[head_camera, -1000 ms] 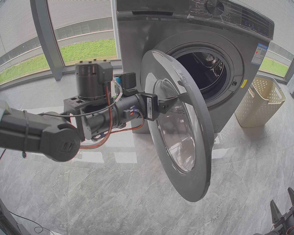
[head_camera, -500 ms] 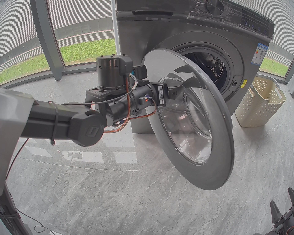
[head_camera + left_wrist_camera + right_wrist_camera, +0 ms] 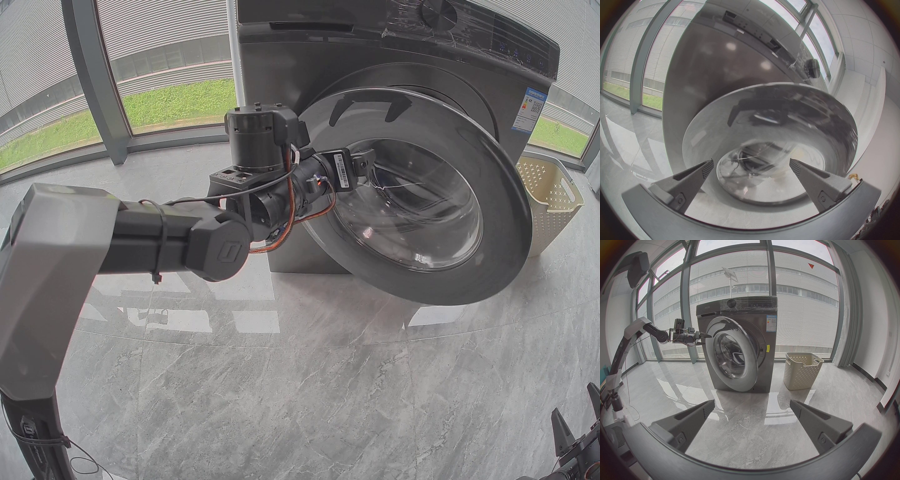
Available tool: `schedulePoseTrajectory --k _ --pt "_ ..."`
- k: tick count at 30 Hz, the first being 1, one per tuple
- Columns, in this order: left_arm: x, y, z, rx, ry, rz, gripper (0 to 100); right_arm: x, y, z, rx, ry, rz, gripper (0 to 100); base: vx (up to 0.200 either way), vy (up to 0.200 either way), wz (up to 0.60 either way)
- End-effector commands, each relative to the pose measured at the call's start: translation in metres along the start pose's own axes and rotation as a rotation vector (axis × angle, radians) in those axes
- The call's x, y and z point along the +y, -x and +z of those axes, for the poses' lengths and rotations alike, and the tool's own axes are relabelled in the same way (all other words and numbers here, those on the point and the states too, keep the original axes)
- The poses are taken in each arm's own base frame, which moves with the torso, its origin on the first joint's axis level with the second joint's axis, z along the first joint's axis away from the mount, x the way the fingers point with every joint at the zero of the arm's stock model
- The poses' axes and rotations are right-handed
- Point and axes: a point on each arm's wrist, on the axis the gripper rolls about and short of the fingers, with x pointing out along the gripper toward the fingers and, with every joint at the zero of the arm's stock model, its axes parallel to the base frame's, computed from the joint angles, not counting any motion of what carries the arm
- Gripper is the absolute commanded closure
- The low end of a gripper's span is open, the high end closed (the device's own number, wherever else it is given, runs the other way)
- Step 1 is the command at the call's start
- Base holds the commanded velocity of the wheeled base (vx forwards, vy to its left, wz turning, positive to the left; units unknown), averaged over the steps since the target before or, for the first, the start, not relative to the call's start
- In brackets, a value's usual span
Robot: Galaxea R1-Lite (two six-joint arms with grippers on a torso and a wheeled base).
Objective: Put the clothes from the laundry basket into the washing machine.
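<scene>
The grey washing machine (image 3: 350, 44) stands ahead with its round glass door (image 3: 431, 206) swung part of the way toward the drum opening; in the right wrist view the door (image 3: 732, 354) still stands ajar. My left gripper (image 3: 370, 164) is open against the door's outer face, near its upper rim on the hinge side. Its fingertips (image 3: 707, 164) frame the door glass (image 3: 770, 175) with nothing between them. The cream laundry basket (image 3: 550, 194) stands on the floor to the right of the machine; its inside is hidden. My right gripper (image 3: 578, 431) hangs low at the right, open.
Grey marble floor (image 3: 300, 387) spreads wide in front of the machine. Tall windows and a pillar (image 3: 94, 75) run behind and to the left. In the right wrist view the basket (image 3: 801, 369) stands close to the machine's right side, before a window wall.
The door has swung from wide open to partly closed. My left arm has followed it forward and to the right. The right gripper has kept still.
</scene>
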Motion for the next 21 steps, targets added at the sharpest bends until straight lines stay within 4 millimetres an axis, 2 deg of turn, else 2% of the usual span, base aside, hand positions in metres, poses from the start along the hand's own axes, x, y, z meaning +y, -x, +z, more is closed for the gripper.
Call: schedulePoseTrajectory --k 1,4,8,10,13,14,21 --pt "0.003 0.002 -0.009 0.036 0.000 0.012 0 0.000 0.000 -0.005 0.003 0.000 0.000 0 0.000 0.000 0.00" --pt "-0.001 0.020 -0.003 0.062 -0.002 0.010 0 0.000 0.000 -0.005 0.003 0.000 0.000 0 0.000 0.000 0.00" --pt "-0.009 0.052 -0.007 0.136 -0.011 -0.005 0 0.000 0.000 -0.005 0.003 -0.002 0.000 0 0.000 0.000 0.00" --pt "-0.014 0.088 -0.005 0.178 -0.021 -0.026 0 0.000 0.000 -0.005 0.003 0.000 0.000 0 0.000 0.000 0.00" --pt "-0.019 0.117 0.000 0.193 -0.023 -0.047 0 0.000 0.000 -0.005 0.003 0.000 0.000 0 0.000 0.000 0.00" --pt "-0.020 0.143 0.003 0.205 -0.025 -0.063 0 0.000 0.000 -0.005 0.003 0.000 0.001 0 0.000 0.000 0.00" --pt "-0.006 0.253 0.007 0.201 -0.047 -0.103 0 0.000 0.000 -0.005 0.003 -0.002 0.000 0 0.000 0.000 0.00"
